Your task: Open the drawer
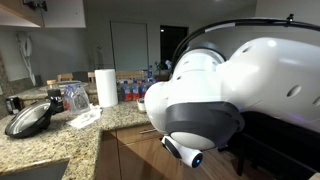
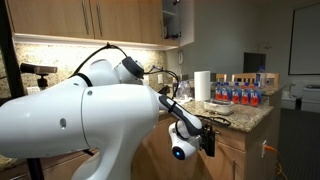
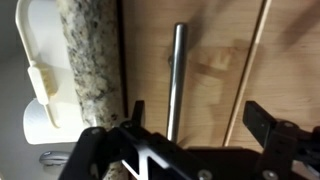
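Note:
In the wrist view the light-brown wooden drawer front (image 3: 205, 70) fills the middle of the frame, shut, with its silver bar handle (image 3: 176, 80) running lengthwise beside the granite counter edge (image 3: 90, 60). My gripper (image 3: 195, 120) is open, its two black fingers spread on either side of the handle's near end, close to the wood and touching nothing. In both exterior views the white arm blocks part of the scene; the gripper (image 2: 205, 138) hangs in front of the wooden fronts (image 1: 125, 150) below the counter. The drawer's inside is hidden.
The granite counter (image 1: 60, 135) carries a black pan (image 1: 30, 120), a paper towel roll (image 1: 106, 87), a jar (image 1: 76, 97) and several bottles (image 1: 135, 88). Upper wooden cabinets (image 2: 90, 20) hang above. A white object (image 3: 40, 70) lies on the counter in the wrist view.

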Available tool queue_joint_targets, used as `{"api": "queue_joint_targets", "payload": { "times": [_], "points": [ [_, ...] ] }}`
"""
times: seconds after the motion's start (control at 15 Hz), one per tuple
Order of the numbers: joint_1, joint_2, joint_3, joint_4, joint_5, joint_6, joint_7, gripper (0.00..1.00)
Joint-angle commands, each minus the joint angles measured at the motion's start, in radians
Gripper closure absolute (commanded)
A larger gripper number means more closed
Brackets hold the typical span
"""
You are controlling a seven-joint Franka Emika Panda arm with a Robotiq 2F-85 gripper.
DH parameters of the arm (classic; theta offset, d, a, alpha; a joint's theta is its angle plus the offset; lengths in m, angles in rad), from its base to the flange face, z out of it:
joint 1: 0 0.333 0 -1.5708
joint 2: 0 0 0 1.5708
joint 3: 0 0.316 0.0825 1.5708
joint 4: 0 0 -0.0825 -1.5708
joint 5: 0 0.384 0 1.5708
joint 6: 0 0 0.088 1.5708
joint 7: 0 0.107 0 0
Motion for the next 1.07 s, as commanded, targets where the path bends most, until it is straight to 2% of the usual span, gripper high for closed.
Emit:
{"api": "queue_joint_targets", "payload": {
  "times": [0.0, 0.87, 0.93, 1.0],
  "points": [
    [-0.007, 0.05, -0.005, 0.038, 0.0, 0.047, 0.003, 0.0],
    [0.013, 0.073, -0.003, 0.049, 0.005, 0.036, 0.0, 0.0],
    [0.015, 0.075, -0.003, 0.051, 0.005, 0.035, -0.001, 0.03],
    [0.015, 0.074, -0.003, 0.052, 0.005, 0.032, -0.003, 0.15]
  ]
}}
